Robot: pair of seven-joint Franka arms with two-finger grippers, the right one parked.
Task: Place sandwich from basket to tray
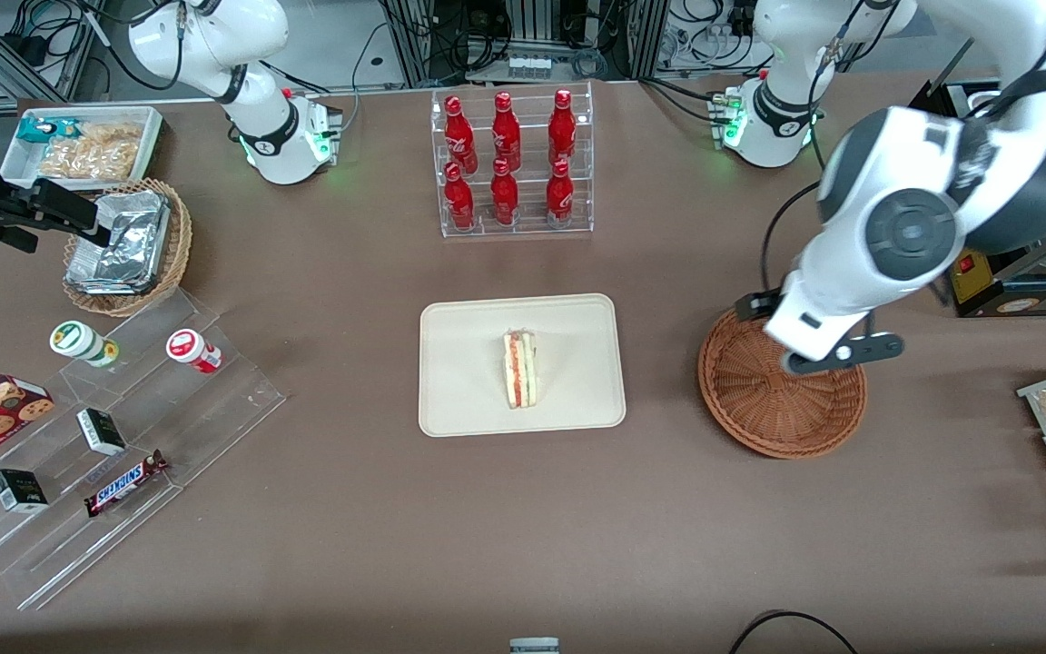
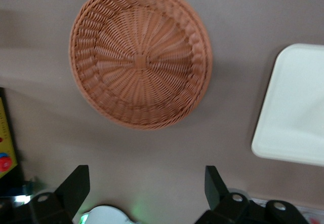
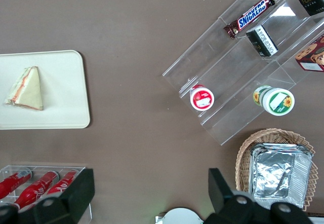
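Sandwich (image 1: 519, 369) lying mid-frame on tray (image 1: 459, 409); gripper (image 2: 147, 188) hovering above empty basket (image 1: 750, 427), jaws spread wide, holding nothing.

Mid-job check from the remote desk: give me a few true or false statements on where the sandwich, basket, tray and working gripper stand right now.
1. The sandwich lies on the tray. True.
2. The basket holds a second sandwich. False: it holds nothing, as the left wrist view shows.
3. The gripper is shut on the sandwich. False: its fingers are spread apart and hold nothing; it hangs above the basket.
4. The basket sits beside the tray, toward the working arm's end of the table. True.
5. The sandwich hangs over the tray's rim. False: it lies well inside, near the tray's middle.
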